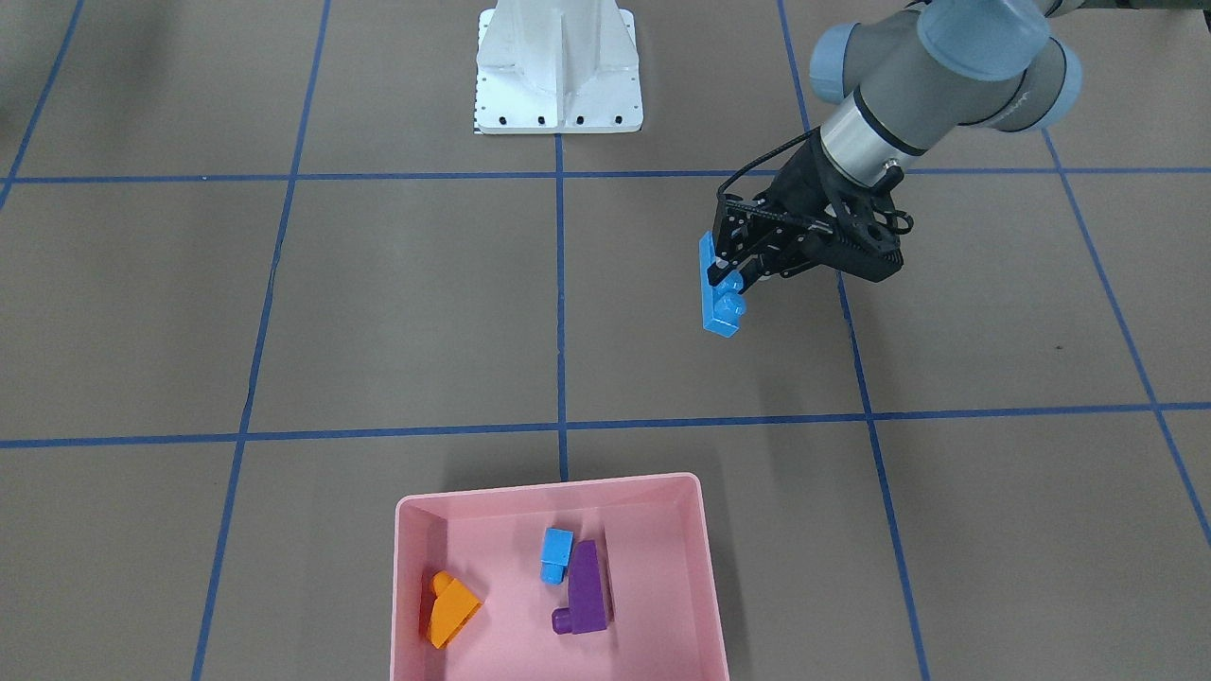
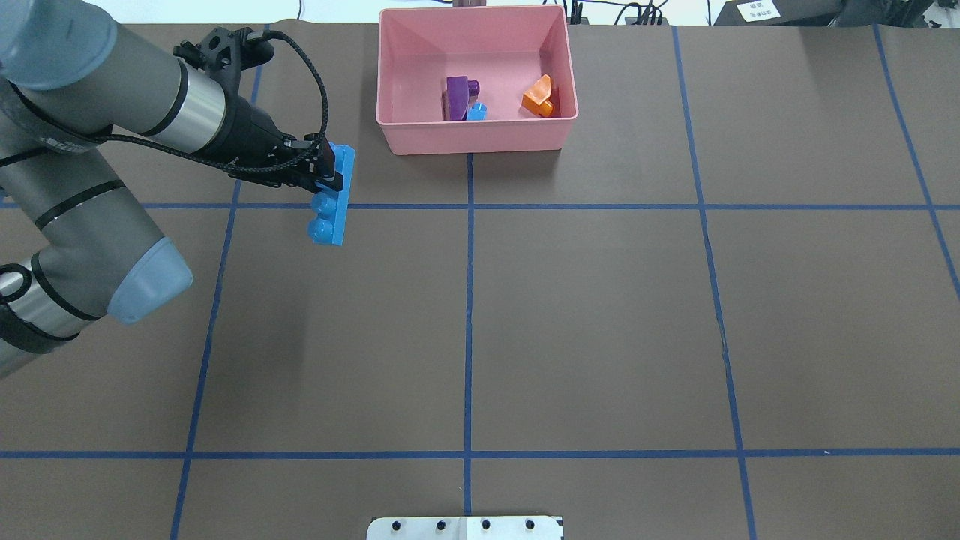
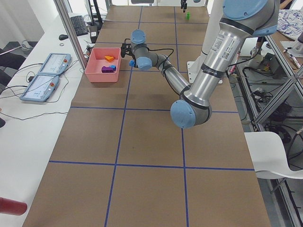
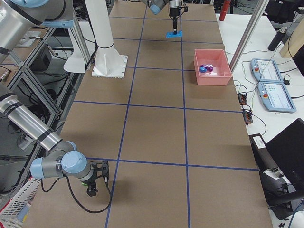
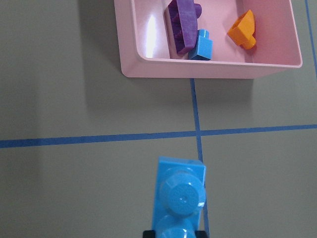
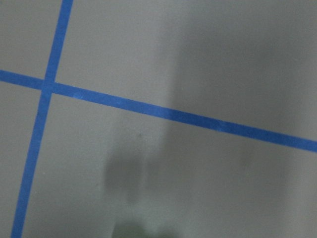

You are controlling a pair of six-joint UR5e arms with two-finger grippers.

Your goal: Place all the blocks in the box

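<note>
My left gripper is shut on the long blue block, holding it above the table to the left of the pink box in the overhead view. In the left wrist view the block hangs short of the box's near wall. Inside the box lie the orange wedge, the small blue block and the purple wedge. A small green block sits far down the table. My right gripper points down at the table's far right end; it is wide open.
The white base plate stands mid-table on the robot's side. Blue tape lines grid the brown tabletop. Two tablets and cables lie on the side bench beyond the box.
</note>
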